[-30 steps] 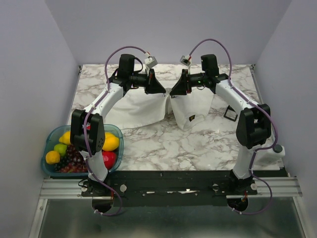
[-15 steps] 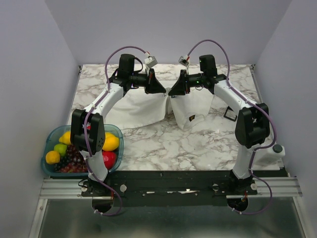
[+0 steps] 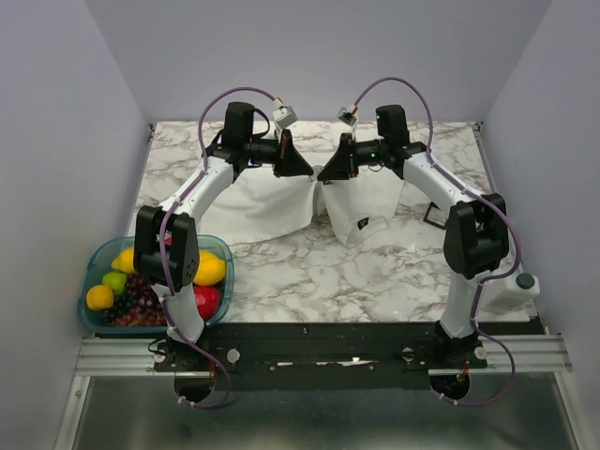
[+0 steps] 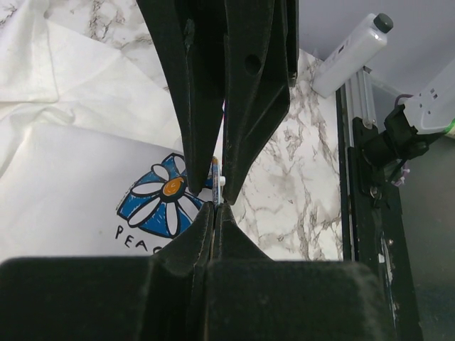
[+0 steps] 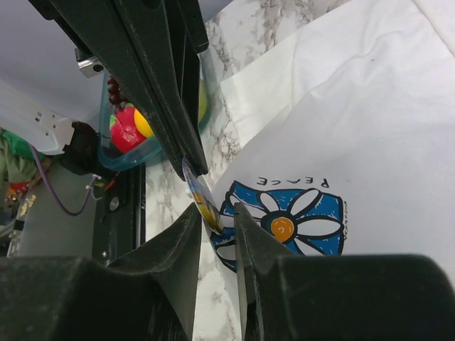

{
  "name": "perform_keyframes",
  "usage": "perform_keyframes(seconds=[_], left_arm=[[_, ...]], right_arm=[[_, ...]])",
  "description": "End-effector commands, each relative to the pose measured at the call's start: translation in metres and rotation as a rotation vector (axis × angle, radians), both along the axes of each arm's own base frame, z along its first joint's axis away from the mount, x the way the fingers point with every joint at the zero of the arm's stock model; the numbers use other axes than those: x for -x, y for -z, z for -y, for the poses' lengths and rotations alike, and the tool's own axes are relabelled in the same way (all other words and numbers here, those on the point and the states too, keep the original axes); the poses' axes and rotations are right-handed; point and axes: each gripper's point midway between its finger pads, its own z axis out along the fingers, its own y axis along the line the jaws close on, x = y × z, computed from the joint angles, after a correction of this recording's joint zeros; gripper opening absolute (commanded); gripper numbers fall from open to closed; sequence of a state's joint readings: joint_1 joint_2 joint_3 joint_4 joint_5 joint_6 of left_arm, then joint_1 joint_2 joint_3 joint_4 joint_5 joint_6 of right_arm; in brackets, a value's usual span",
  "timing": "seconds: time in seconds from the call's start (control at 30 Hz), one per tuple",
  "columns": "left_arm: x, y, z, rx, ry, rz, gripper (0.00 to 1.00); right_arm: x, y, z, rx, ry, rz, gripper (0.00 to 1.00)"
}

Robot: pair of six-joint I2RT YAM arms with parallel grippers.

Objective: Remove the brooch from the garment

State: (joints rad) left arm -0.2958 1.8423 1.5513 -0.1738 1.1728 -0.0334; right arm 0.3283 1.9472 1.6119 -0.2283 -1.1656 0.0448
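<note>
From above, both grippers hide the brooch; at frame centre, the right gripper is closing around it, while the left gripper holds its edge.

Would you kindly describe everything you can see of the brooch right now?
The brooch is a thin round badge seen nearly edge-on in the right wrist view, with a white rim and blue and yellow on its face. It stands tilted between the fingers of the right gripper, beside the daisy print on the white garment. In the left wrist view only a thin sliver shows, at the tips of the left gripper.
</note>
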Motion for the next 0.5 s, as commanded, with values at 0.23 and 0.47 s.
perform_keyframes(seconds=[0.23, 0.47], left_arm=[[0.021, -0.007, 0.005, -0.019, 0.146, 0.12, 0.0], [0.024, -0.003, 0.004, -0.047, 0.161, 0.167, 0.0]], right_arm=[[-0.012, 0.023, -0.01, -0.001, 0.004, -0.108, 0.29], [-0.024, 0.019, -0.017, -0.048, -0.011, -0.199, 0.28]])
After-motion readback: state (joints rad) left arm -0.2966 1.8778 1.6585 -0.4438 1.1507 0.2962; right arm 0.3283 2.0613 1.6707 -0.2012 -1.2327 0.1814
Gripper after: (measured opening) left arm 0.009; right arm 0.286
